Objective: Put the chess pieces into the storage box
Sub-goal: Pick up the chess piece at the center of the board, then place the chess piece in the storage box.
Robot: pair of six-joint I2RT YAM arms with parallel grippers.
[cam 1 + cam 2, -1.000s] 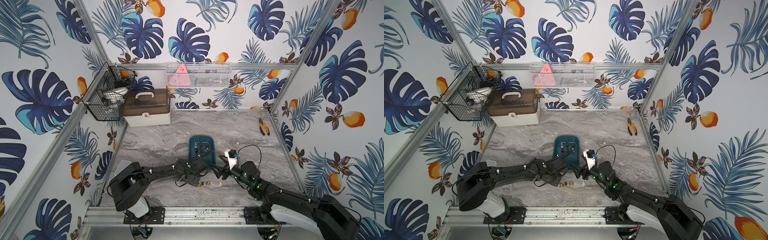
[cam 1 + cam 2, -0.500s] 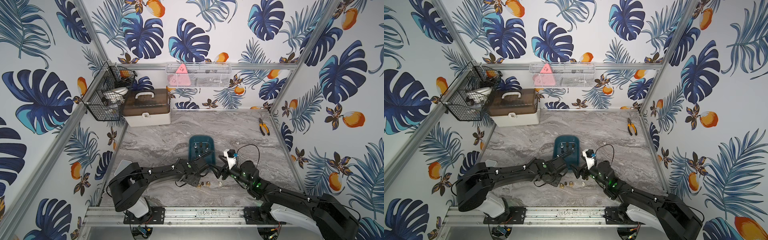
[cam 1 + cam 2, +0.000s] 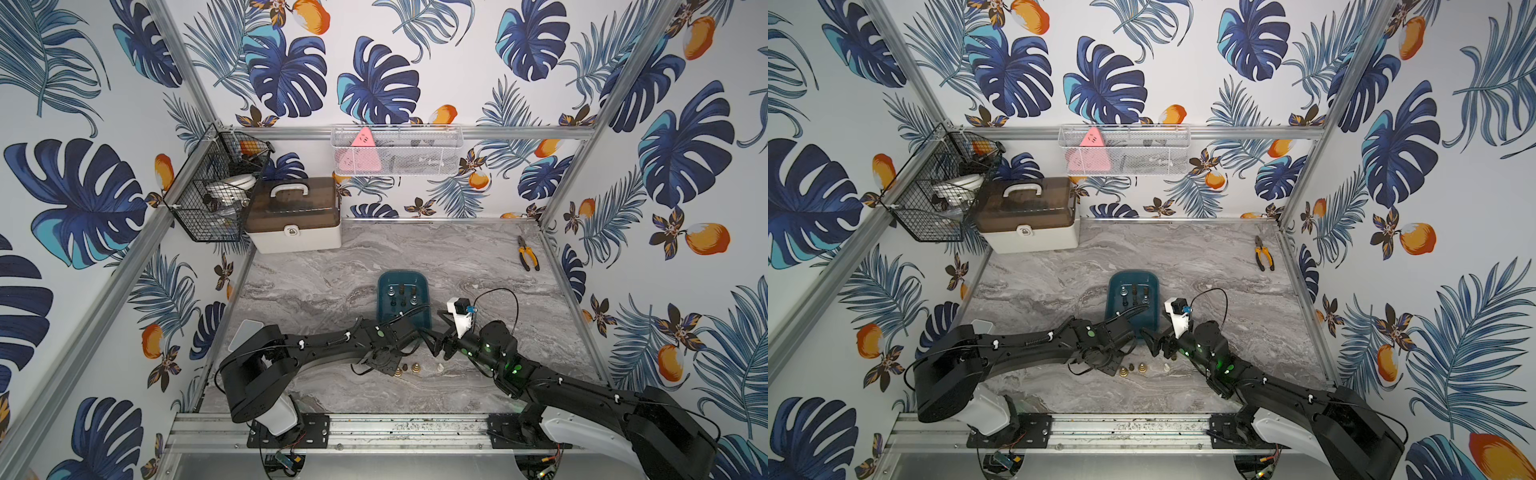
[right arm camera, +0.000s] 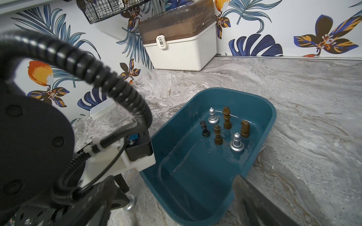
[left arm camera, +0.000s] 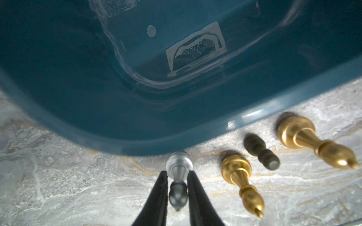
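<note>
The dark teal storage box (image 3: 420,286) lies mid-table, with several chess pieces (image 4: 226,125) standing at its far end. My left gripper (image 5: 177,174) is shut on a silver chess piece (image 5: 178,166), just outside the box's near rim (image 5: 148,146) and low over the table. Beside it stand two golden pieces (image 5: 240,176) and a dark one (image 5: 261,152). In both top views a white piece (image 3: 440,367) stands further right. My right gripper (image 3: 438,347) hangs open by the box's near right corner. Both of its fingers (image 4: 252,197) show, with nothing between the jaws.
A white case with a brown lid (image 3: 295,220) stands at the back left under a black wire basket (image 3: 216,195). Yellow-handled pliers (image 3: 528,258) lie at the back right. A small clear lid (image 4: 102,110) rests by the left wall. A white mesh shelf (image 3: 397,151) hangs on the back wall.
</note>
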